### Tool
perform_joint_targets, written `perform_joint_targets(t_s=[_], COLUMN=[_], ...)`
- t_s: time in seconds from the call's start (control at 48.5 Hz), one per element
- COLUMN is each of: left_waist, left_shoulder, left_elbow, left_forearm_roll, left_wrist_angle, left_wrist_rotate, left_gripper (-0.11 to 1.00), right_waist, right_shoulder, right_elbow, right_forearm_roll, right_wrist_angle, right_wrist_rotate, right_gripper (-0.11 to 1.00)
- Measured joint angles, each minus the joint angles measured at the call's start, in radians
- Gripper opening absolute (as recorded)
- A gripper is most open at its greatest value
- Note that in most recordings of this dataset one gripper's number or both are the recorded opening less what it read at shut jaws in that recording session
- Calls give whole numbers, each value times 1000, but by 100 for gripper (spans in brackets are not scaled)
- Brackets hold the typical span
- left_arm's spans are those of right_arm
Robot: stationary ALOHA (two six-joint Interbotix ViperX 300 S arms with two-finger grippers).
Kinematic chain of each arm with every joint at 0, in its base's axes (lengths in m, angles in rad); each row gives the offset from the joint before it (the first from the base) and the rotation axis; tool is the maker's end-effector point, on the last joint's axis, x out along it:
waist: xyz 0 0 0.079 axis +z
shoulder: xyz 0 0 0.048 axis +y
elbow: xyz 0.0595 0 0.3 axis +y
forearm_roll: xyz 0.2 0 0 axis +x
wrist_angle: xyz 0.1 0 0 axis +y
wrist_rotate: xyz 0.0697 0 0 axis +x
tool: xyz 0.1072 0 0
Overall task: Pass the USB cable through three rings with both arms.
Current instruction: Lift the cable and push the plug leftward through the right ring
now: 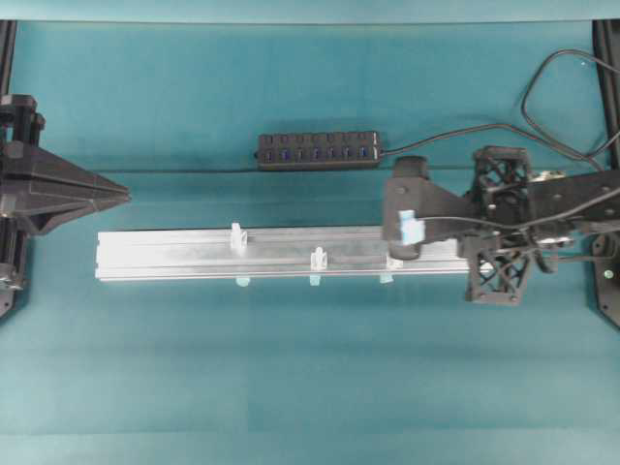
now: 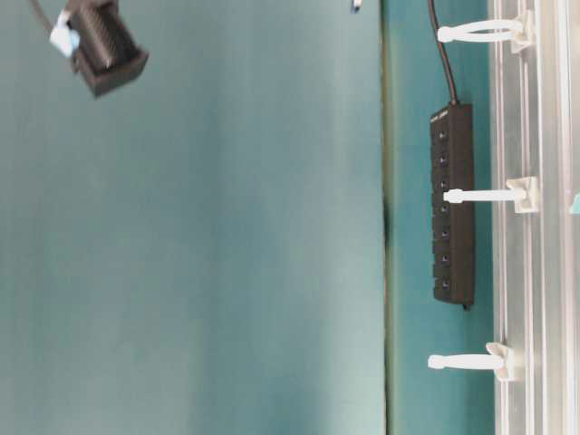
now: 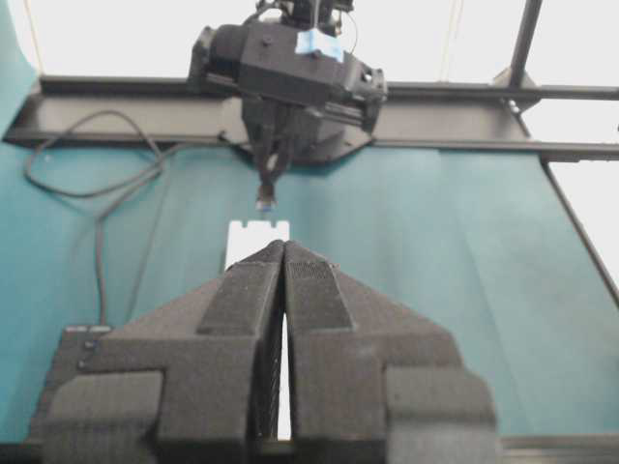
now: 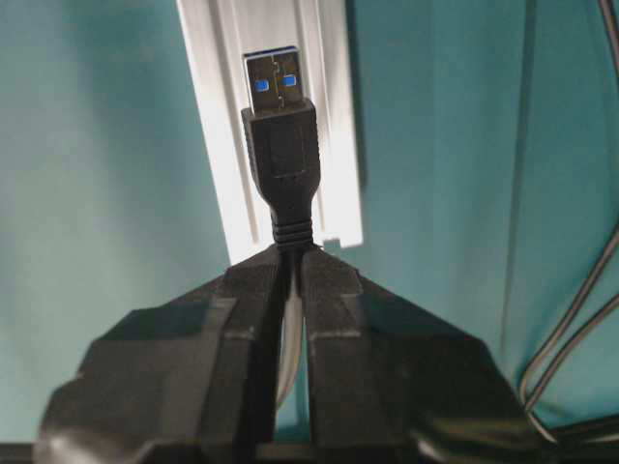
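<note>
The USB cable's plug (image 4: 279,126), black with a metal tip and blue insert, sticks out from my right gripper (image 4: 292,253), which is shut on the ribbed collar behind it. The plug hangs over the right end of the silver rail (image 1: 174,254). In the left wrist view the plug (image 3: 264,198) dangles below the right arm (image 3: 290,68). Three white rings stand along the rail: one (image 1: 237,236), a second (image 1: 318,260), and a third (image 1: 394,262) beside the right arm. My left gripper (image 1: 124,194) rests shut and empty beyond the rail's left end, its tips (image 3: 283,247) pressed together.
A black multi-port hub (image 1: 318,150) lies behind the rail, its cord (image 1: 455,131) looping to the back right. The rings (image 2: 485,195) and hub (image 2: 453,204) also show in the table-level view. Black frame posts stand at both table sides.
</note>
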State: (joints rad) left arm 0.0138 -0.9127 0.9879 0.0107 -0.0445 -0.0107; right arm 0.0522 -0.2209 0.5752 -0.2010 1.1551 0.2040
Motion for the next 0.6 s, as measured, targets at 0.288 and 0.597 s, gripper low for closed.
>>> perform_joint_targets(t_s=[0.288,0.597], left_waist=[0,0], left_shoulder=[-2,0], left_elbow=[0,-8], left_forearm_roll=[0,0], left_wrist_angle=[0,0], left_wrist_rotate=[-12,-48], left_gripper=[2,2], right_waist=[0,-21], right_shoulder=[-18,-6], right_elbow=[109,183], right_forearm_roll=[0,2], right_wrist_angle=[-166,-311], right_wrist_rotate=[-2,-2], right_gripper=[-8,-8])
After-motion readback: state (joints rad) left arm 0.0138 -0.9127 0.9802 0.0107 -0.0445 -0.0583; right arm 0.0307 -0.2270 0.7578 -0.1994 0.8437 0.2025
